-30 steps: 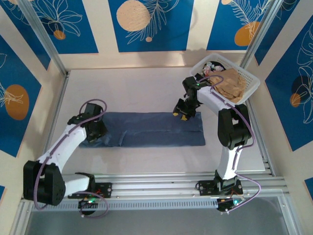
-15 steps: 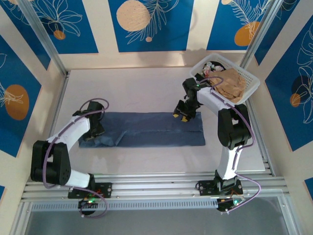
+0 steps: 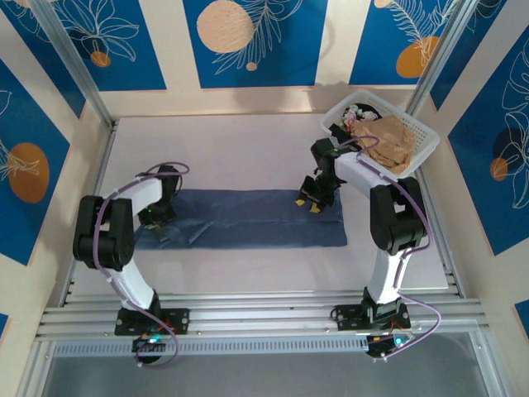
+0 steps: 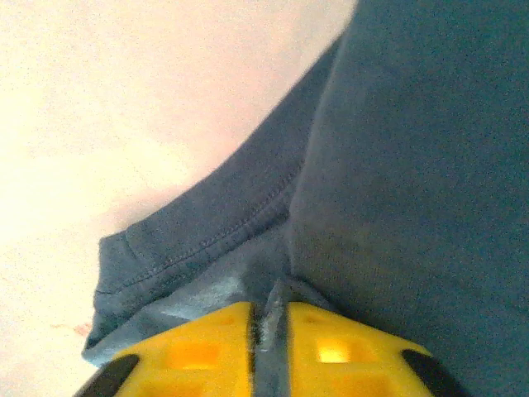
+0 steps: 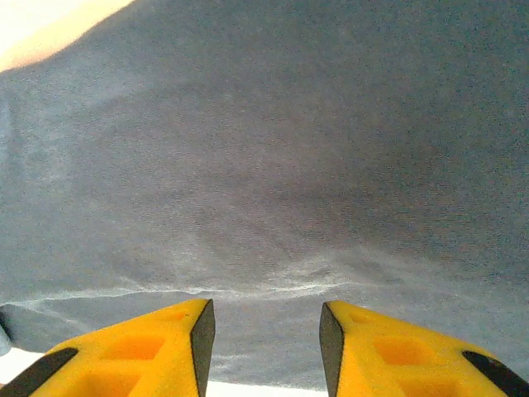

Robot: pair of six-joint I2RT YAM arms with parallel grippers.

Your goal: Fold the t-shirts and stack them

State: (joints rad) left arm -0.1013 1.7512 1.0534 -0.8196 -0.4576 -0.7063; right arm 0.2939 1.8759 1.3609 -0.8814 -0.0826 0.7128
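- Slate-blue t-shirt (image 3: 248, 219): one item, lying flat on the desk (image 3: 231, 149) as a long folded strip that runs left to right in front of both arms. The right end is square. The left end is rumpled, with a stitched hem (image 4: 207, 240) turned up at the edge.
- Left fingers (image 3: 157, 219): set down on the left end of the t-shirt. In the left wrist view the yellow fingers (image 4: 190, 351) stand narrow, almost together, with a thin ridge of the blue cloth (image 4: 397, 165) caught between them. Pale desk (image 4: 124, 99) shows just beyond the hem.
- Right fingers (image 3: 315, 205): over the far edge of the t-shirt near its right end. In the right wrist view the fingers (image 5: 149, 343) stand apart, with nothing gripped. Smooth, faintly creased blue fabric (image 5: 264, 165) lies beneath and ahead of them.
- White lattice basket (image 3: 427, 136): at the far right corner of the desk, tilted against the frame and well apart from the t-shirt.
- Tan garment (image 3: 388, 142): crumpled inside the basket. A small patterned piece (image 3: 357, 112) lies beside it, too small to tell what it is.
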